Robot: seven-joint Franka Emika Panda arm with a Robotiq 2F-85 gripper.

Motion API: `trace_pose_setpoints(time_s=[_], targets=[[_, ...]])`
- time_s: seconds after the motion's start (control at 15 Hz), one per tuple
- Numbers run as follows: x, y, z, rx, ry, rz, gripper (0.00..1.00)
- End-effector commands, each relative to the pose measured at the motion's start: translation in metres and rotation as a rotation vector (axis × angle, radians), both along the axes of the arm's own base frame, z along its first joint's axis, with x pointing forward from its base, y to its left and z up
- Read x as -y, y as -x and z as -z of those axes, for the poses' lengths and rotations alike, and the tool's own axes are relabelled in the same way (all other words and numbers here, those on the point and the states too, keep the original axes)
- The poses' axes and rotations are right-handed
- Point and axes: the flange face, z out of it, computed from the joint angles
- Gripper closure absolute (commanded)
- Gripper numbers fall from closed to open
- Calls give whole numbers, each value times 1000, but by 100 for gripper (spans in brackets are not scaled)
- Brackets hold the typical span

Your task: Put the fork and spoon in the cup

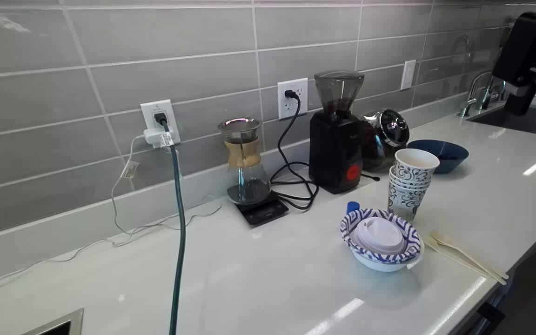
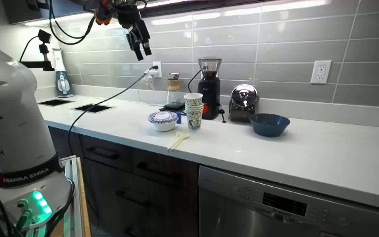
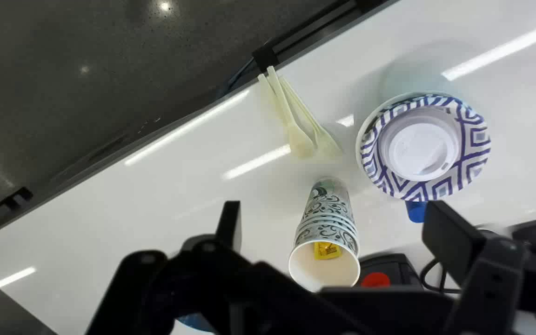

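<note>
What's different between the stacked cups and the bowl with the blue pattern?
The stacked cups are tall and narrow; the patterned bowl is low and wide.
The stacked cups carry curly swirls; the patterned bowl has angular blue lines.
A yellow item shows inside the stacked cups; the patterned bowl holds a white lid.
Both face open side up and have a pattern on a whitish ground.

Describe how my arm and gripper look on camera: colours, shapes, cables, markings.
The arm is pale grey and rounded, with a low black band lettered FRANKA EMIKA in white, and three green lights glowing beneath. Higher up, black cables loop loosely beside an orange part. The gripper is black, with two blocky, square-ended fingers.
</note>
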Motion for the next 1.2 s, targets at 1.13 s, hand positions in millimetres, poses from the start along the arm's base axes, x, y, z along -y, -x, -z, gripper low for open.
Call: trace_pose_setpoints(time_s=[1.13], targets=[[29,-33,44,-70,-157,-127,0]])
